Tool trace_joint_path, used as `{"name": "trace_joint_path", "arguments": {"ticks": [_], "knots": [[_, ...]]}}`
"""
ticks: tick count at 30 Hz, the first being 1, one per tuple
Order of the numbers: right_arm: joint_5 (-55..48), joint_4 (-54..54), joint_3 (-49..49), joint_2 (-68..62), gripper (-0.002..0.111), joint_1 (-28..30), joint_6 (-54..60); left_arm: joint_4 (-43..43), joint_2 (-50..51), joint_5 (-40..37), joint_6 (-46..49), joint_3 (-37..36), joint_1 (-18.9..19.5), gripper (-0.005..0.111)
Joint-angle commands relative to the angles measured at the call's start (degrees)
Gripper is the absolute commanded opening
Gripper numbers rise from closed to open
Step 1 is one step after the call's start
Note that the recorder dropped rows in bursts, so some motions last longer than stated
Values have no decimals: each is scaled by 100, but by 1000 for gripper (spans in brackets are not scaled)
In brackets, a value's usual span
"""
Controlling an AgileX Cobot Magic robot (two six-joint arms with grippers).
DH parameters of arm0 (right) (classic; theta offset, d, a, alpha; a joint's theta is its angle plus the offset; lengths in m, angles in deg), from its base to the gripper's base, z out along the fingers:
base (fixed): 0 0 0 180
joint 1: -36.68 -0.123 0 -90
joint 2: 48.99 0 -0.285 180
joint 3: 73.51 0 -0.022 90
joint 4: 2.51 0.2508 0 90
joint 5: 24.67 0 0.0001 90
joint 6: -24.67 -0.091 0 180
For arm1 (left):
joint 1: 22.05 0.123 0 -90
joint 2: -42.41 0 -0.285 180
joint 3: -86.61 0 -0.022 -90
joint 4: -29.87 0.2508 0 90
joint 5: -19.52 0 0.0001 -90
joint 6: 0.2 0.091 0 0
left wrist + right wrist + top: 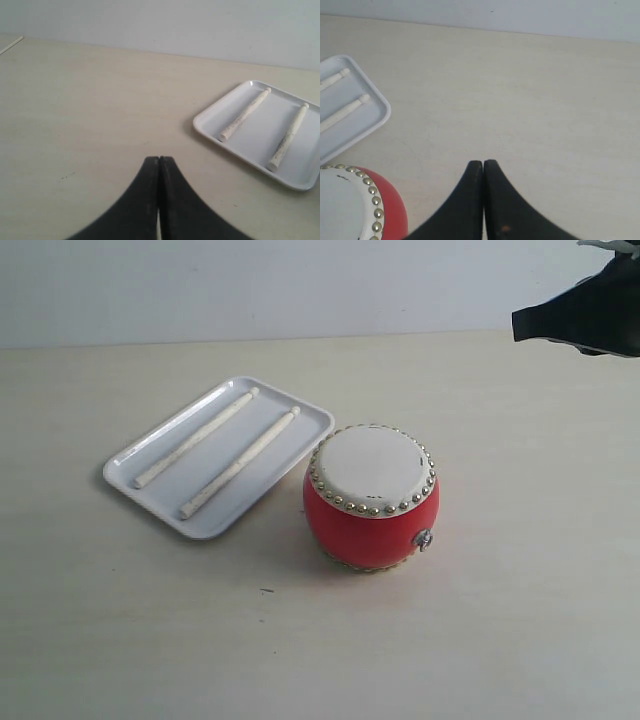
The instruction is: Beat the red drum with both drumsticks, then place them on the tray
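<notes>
The red drum (372, 498) with its cream skin stands upright on the table, right of the white tray (165, 498). Two pale drumsticks (196, 438) (240, 462) lie side by side in the tray. My left gripper (159, 159) is shut and empty, hovering over bare table well short of the tray (210, 131) and its sticks (244, 114) (288, 136). My right gripper (483, 162) is also shut and empty, beside the drum (395, 212), with the tray (382, 117) farther off. In the exterior view only the right gripper (520, 325) shows, at the top right edge.
The pale wooden table (500, 620) spreads around the drum and tray. A plain light wall (300, 285) rises behind the table's far edge. A thin pale strip (11, 45) lies near the table's far corner in the left wrist view.
</notes>
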Motion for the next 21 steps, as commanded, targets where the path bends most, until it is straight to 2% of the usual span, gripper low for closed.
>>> {"name": "trace_joint_path", "arguments": {"ticks": [1, 5, 11, 16, 21], "knots": [[98, 9, -34, 4, 0, 17, 4, -49, -28, 12, -1, -21, 0, 0], [98, 9, -34, 77, 0, 17, 4, -49, -28, 12, -1, -21, 0, 0], [136, -381, 116, 1968, 0, 168, 159, -49, -28, 12, -1, -21, 0, 0], [154, -381, 1542, 4504, 0, 1024, 18, -49, -28, 12, -1, -21, 0, 0], [300, -528, 3116, 6203, 0, 1605, 29, -49, -28, 12, -1, -21, 0, 0]]}}
